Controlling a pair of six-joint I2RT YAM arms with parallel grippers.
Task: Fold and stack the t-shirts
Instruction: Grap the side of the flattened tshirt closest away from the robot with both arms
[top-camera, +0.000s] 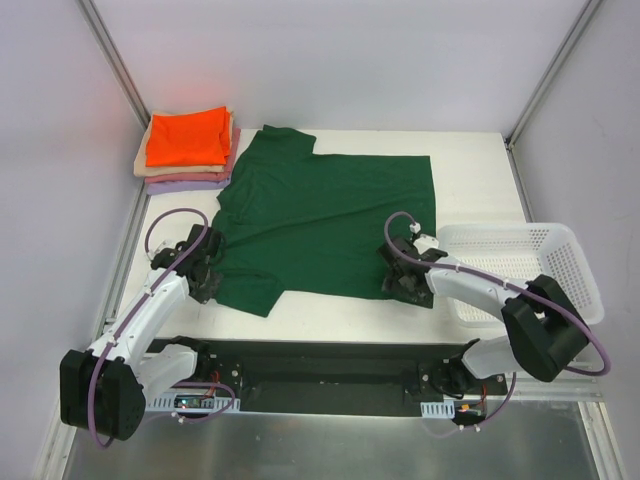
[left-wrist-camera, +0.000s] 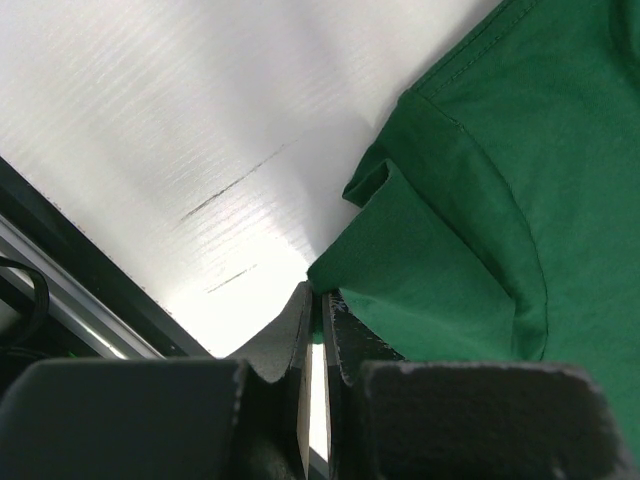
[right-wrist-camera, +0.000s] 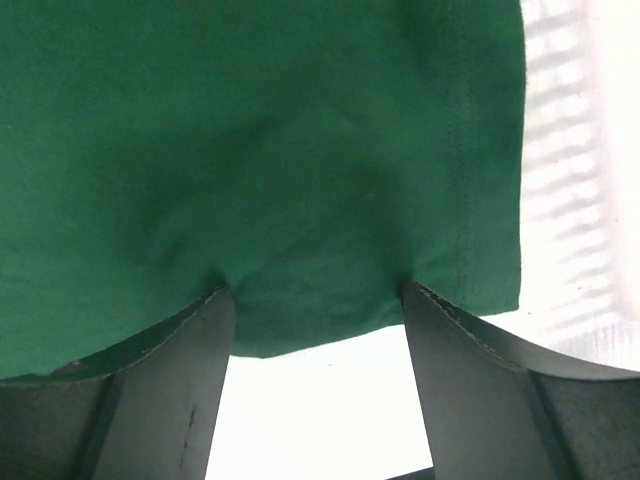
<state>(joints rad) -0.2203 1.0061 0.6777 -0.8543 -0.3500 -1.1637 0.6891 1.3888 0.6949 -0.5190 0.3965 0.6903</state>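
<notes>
A large dark green t-shirt (top-camera: 330, 220) lies spread flat on the white table. My left gripper (top-camera: 207, 275) is at its near left sleeve, shut on the sleeve's edge (left-wrist-camera: 400, 290), which is pinched between the jaws (left-wrist-camera: 320, 300). My right gripper (top-camera: 400, 280) stands open at the shirt's near right corner. Both its fingertips press down on the cloth just inside the hem (right-wrist-camera: 318, 290), and the cloth (right-wrist-camera: 250, 150) bunches a little between them. A stack of folded t-shirts (top-camera: 188, 150), bright orange on top over beige, pink and lavender, sits at the far left.
A white plastic mesh basket (top-camera: 560, 235) stands at the right edge of the table, close to my right arm; its mesh (right-wrist-camera: 575, 180) shows beside the shirt's side hem. A black base rail (top-camera: 320, 365) runs along the near edge.
</notes>
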